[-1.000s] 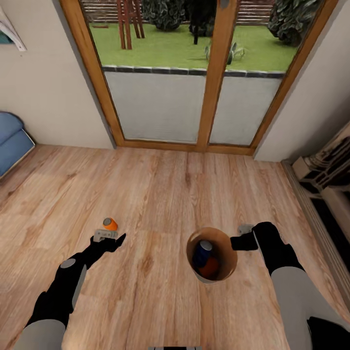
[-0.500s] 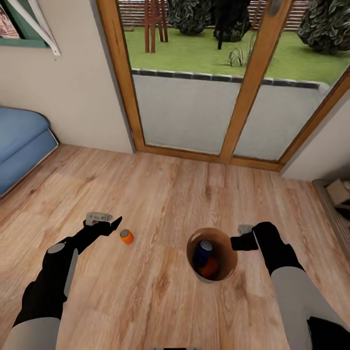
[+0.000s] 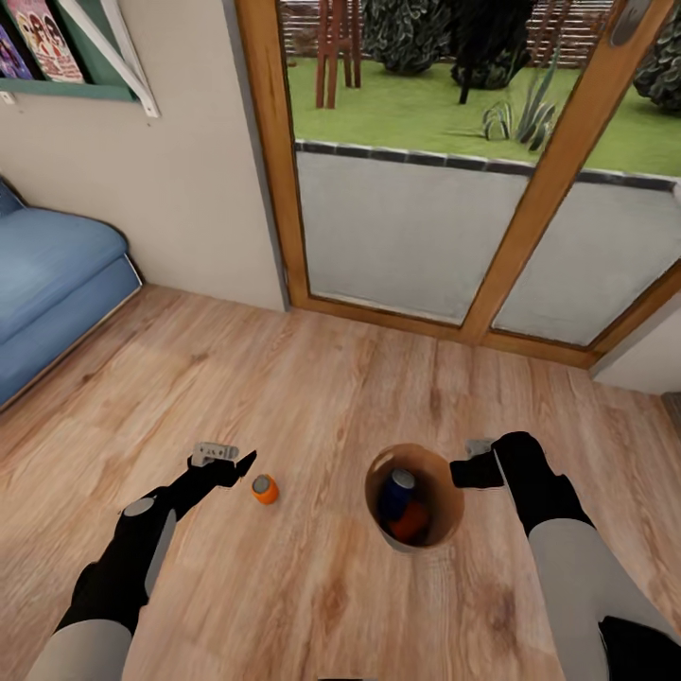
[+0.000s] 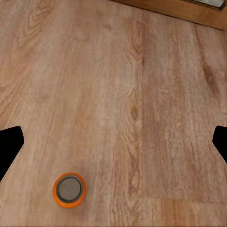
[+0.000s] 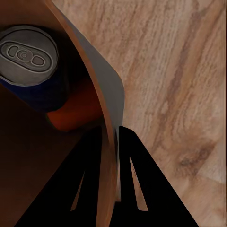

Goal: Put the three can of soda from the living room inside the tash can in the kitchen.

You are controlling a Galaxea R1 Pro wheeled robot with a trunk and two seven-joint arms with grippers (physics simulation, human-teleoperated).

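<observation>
Last orange can (image 3: 265, 489) upright on floor, just right of released left pincer (image 3: 227, 461).
Right pincer (image 3: 470, 462) clenched on bin rim (image 3: 452, 487).

Wood floor, glass doors and a bit of garden

Pale plank wood floor (image 3: 312, 378) runs up to wood-framed glass doors (image 3: 492, 170), with a lawn (image 3: 416, 113), some shrubs (image 3: 416, 33) and a spiky plant (image 3: 530, 113) outside. There's a blue sofa (image 3: 47, 284) at the left edge against a beige wall (image 3: 180, 189), and a green shelf (image 3: 66, 90) up top with a white bracket (image 3: 128, 57) and a couple of colourful books (image 3: 38, 38).
</observation>
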